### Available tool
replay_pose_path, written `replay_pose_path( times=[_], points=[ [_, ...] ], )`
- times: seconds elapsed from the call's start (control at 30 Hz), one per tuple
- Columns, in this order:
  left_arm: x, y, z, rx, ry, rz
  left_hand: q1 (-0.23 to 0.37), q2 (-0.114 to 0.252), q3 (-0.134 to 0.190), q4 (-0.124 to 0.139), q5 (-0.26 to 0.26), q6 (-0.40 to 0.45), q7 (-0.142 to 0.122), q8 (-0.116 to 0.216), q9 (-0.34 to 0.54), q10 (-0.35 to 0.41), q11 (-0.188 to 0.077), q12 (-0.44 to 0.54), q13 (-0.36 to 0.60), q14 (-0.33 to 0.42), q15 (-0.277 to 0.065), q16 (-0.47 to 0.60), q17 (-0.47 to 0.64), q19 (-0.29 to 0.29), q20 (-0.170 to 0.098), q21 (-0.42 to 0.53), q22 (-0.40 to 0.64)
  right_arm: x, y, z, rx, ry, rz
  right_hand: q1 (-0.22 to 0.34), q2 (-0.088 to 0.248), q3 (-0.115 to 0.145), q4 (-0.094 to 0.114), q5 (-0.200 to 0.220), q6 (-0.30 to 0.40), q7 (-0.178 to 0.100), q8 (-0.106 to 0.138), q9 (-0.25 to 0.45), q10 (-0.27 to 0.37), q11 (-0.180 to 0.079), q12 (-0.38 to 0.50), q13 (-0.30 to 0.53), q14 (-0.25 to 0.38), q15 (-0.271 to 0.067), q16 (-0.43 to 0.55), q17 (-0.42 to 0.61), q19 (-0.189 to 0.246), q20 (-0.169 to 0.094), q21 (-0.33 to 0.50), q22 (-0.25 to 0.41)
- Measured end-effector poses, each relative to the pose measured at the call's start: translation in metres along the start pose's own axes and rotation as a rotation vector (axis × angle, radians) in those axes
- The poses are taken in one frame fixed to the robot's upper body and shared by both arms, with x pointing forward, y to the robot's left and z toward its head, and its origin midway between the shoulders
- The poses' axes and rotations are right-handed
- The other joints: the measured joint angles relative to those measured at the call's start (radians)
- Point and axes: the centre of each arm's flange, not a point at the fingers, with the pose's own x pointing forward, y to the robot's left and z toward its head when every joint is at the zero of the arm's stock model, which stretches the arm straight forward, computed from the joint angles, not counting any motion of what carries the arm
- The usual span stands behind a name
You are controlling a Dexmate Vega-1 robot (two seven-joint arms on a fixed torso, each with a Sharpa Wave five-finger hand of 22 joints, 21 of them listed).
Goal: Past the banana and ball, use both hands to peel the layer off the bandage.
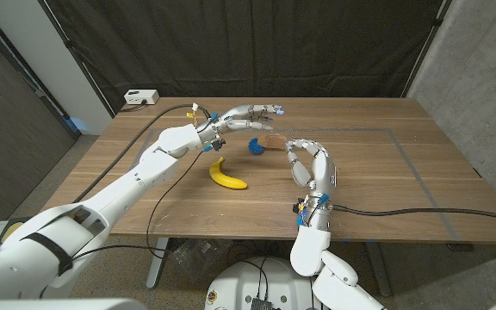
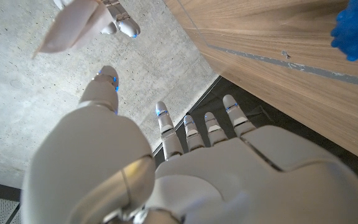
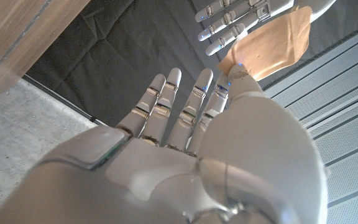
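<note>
Both hands up over the counter (image 1: 386, 172), bandage (image 1: 273, 140) between them, past the banana (image 1: 227, 176) and blue ball (image 1: 254, 146).

Right hand (image 1: 306, 161) pinches the tan bandage (image 3: 271, 45) at thumb and fingertip, other fingers (image 3: 166, 99) loosely extended; the bandage sits above the wood, just beyond the ball. Left hand (image 1: 250, 114) hovers near the bandage's far end with fingers stretched out and apart; cannot tell if its fingertips (image 3: 224, 28) touch the bandage, but they do not grip it. Left wrist view: a pale pointed flap (image 2: 67, 28) beside the right hand's fingertips (image 2: 122, 25), ball (image 2: 357, 28) on the counter (image 2: 278, 68). Banana lies nearer the robot, left of the ball.
</note>
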Motion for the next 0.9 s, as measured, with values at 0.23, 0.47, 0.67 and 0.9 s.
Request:
replay_pose_path(
  times=[0.23, 0.47, 0.67, 0.9],
  points=[
    [-0.002, -0.008, 0.005, 0.025, -0.014, -0.011, -0.002, -0.008, -0.008, 0.008, 0.008, -0.008, 0.002, 0.0, 0.008, -0.008, 0.003, -0.002, 0.0, -0.005, -0.001, 0.0, 0.0, -0.005, 0.005, -0.004, 0.0, -0.001, 0.002, 0.004, 0.01, 0.0, -0.074, 0.0, 0.0, -0.003, 0.003, 0.0, 0.002, -0.001, -0.003, 0.001, 0.002, -0.002, 0.0, 0.004, 0.004, -0.004, 0.0, 0.005, 0.0, 0.0, 0.004, 0.0],
    [-0.004, -0.013, 0.01, 0.043, -0.035, 0.023, -0.002, -0.008, -0.017, 0.008, 0.015, 0.02, 0.007, 0.02, 0.018, -0.013, -0.002, -0.001, 0.005, -0.002, -0.004, 0.005, 0.005, -0.005, 0.005, -0.004, 0.0, -0.002, 0.004, 0.006, 0.004, -0.001, -0.111, 0.0, 0.0, -0.012, 0.001, 0.0, 0.009, -0.001, -0.003, 0.001, 0.008, 0.0, 0.004, 0.006, 0.007, 0.0, 0.0, 0.005, 0.0, 0.0, 0.008, 0.0],
    [-0.005, -0.018, 0.013, 0.058, -0.051, 0.058, -0.002, -0.008, -0.026, 0.01, 0.023, 0.017, 0.02, 0.027, 0.03, -0.017, -0.006, 0.005, 0.006, 0.003, -0.001, 0.005, 0.005, -0.005, 0.005, -0.004, 0.0, -0.003, 0.005, 0.008, -0.015, -0.02, -0.127, 0.0, 0.0, -0.012, 0.001, 0.0, 0.009, -0.001, -0.002, 0.001, 0.008, 0.0, 0.004, 0.01, 0.012, -0.005, 0.006, 0.009, 0.0, 0.0, 0.014, 0.005],
    [-0.004, -0.021, 0.015, 0.068, -0.061, 0.067, 0.005, -0.001, -0.05, 0.017, 0.031, -0.074, 0.003, 0.019, 0.051, -0.052, 0.002, 0.005, 0.014, -0.008, 0.009, 0.006, 0.009, -0.023, 0.009, -0.015, 0.0, -0.004, 0.006, 0.009, -0.031, -0.033, -0.136, 0.0, 0.0, -0.017, 0.005, 0.0, 0.009, -0.001, -0.002, 0.0, 0.008, 0.0, 0.004, 0.01, 0.012, -0.005, 0.006, 0.009, 0.0, 0.0, 0.02, 0.005]
  ],
)
